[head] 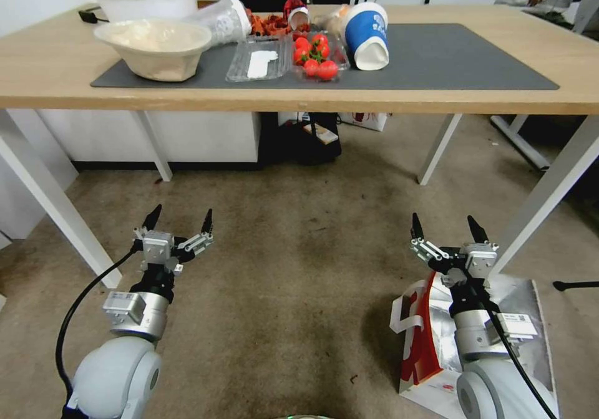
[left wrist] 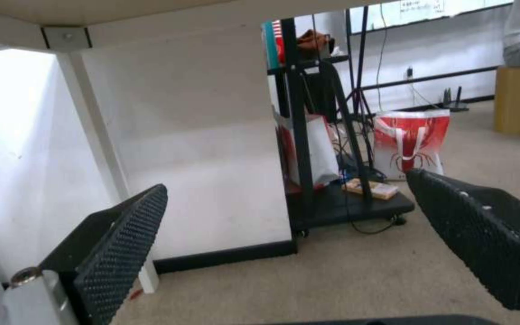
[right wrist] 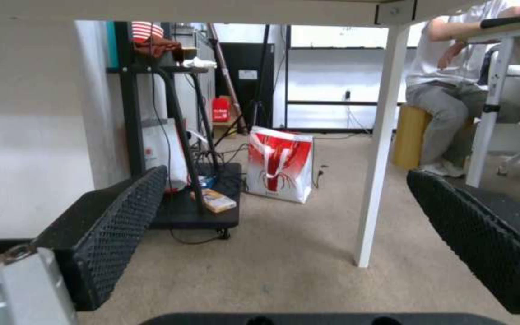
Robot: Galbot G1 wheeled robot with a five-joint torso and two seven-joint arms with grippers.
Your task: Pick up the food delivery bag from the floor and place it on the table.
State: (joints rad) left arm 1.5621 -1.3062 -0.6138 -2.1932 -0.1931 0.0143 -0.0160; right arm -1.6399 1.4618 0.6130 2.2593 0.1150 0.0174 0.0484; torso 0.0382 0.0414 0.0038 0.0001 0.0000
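Head view: red logo on food delivery bag [head: 430, 344]

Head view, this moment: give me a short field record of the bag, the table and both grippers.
bag: food delivery bag on the floor at the robot's right, partly under the right arm
table: table ahead, dark mat carrying bowls, cups and a tray of tomatoes
left gripper: left gripper open, empty, above carpet
right gripper: right gripper open, empty, above the bag's far edge
task state: bag not yet grasped
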